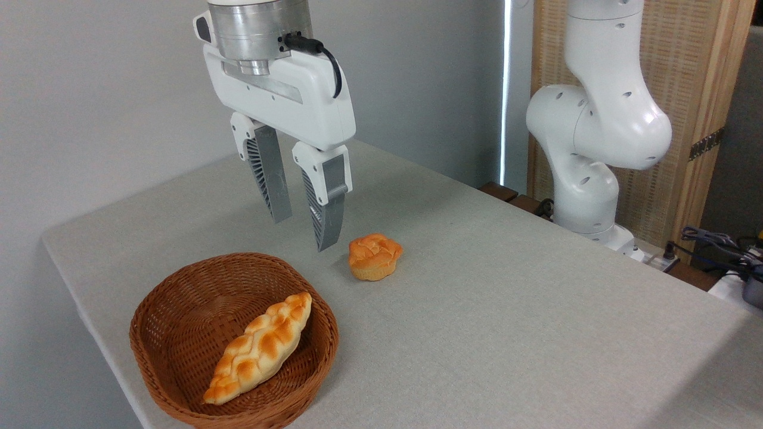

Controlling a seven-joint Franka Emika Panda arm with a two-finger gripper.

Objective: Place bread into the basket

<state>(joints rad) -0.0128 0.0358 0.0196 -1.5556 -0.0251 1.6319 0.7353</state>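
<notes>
Spread apart and holding nothing, the white two-finger gripper (304,229) with grey ribbed finger pads hangs in the air above the table, its fingertips pointing down over the stretch of cloth just behind the basket's far rim. One grey fingertip (326,235) reaches lower than the other in this view, and both are clear of everything beneath them.

The long braided loaf of bread (259,348), golden with orange-brown toasted patches and pointed at both ends, lies inside the shallow rounded basket of woven reddish-brown wicker (156,310). It rests diagonally: one tip leans against the wall on the basket's right side, the other lies low by the near rim. The basket sits near the table's front left corner, its near edge cut off by the bottom of the picture.

A small round orange muffin-like bun (374,257) stands on the grey cloth-covered table (506,310), just beside the basket's far right side but apart from it, and a little to the right of the fingertips.

At the table's far right edge stands the white jointed body of the arm (596,137), in front of a pale wooden screen (685,71).
</notes>
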